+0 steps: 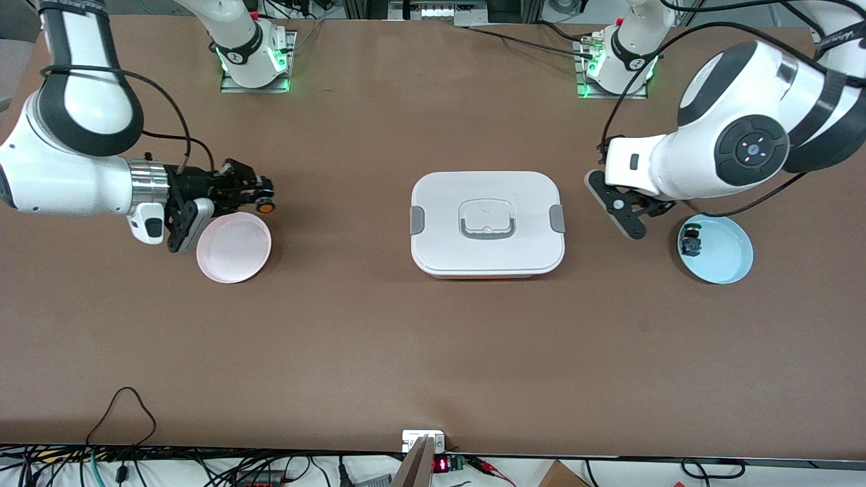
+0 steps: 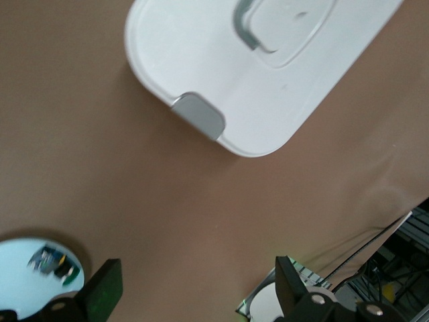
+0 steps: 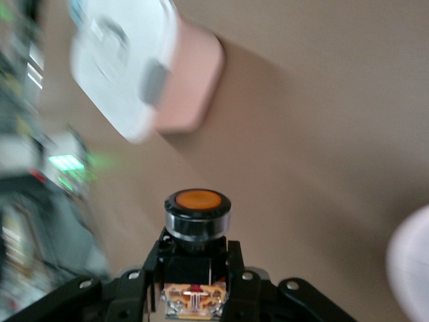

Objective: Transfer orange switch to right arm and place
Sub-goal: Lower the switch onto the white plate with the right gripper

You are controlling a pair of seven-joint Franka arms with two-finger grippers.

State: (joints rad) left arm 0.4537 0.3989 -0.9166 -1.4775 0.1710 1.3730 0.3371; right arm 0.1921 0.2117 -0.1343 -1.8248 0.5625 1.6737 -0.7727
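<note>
Gripping the tiny black push-button switch with the round orange cap [image 1: 268, 207] between the closed fingers of the narrow black two-finger right gripper [image 1: 260, 196], cap pointing away from the wrist, body clamped low so that the tan-gold base sits between the fingers. Hovering with it well above the rim of the round pale pink plate [image 1: 233, 247] at the right arm's end of the brown table [image 1: 433, 352], likely lining up for the placing, with the handover apparently done. Reaching out slantwise down from the white right arm [image 1: 67, 176], wrist turned sideways toward the white rectangular lidded box with grey clasps [image 1: 487, 223] in the middle of the table. Waiting with the broad black left gripper [image 1: 626, 210] spread wide and holding nothing, hanging high over bare table between the box and the round pale blue plate [image 1: 724, 257], elbow folded high above that plate. Leaving the other small switch with the blue body [image 1: 691, 242] lying on the blue plate, untouched. Needing, as a guess, only a short move farther over the pink plate and a lowering before letting go.
</note>
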